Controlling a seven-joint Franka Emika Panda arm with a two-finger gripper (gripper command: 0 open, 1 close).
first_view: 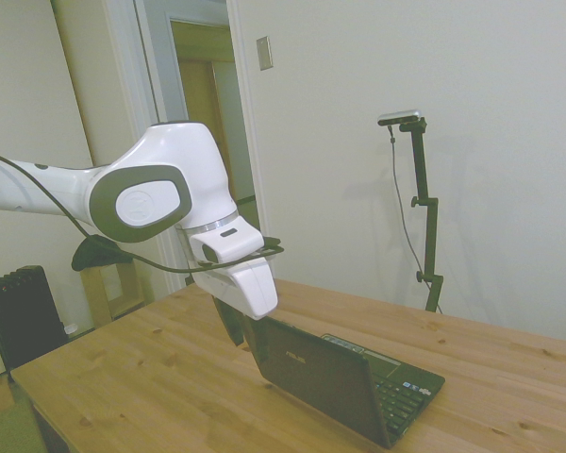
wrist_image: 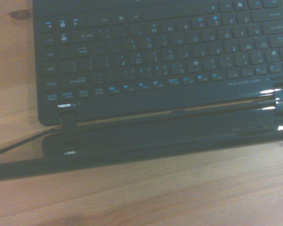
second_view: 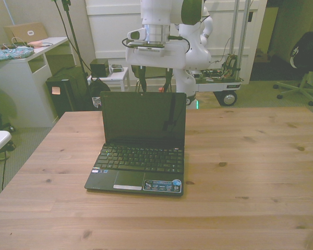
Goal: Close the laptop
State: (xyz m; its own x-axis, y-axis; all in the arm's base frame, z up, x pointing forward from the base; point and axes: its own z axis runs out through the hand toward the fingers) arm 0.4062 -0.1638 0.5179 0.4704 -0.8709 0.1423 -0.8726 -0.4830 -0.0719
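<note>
Black laptop (second_view: pixel 141 146) open, lid upright (glossy, pale logo).

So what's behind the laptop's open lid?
The gripper sits behind the laptop lid, at its top edge. Its fingertips are hidden by the screen, so contact can't be confirmed.

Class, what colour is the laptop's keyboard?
Black. The laptop's keyboard shows best in the wrist view, with pale lettering on the keys.
</note>
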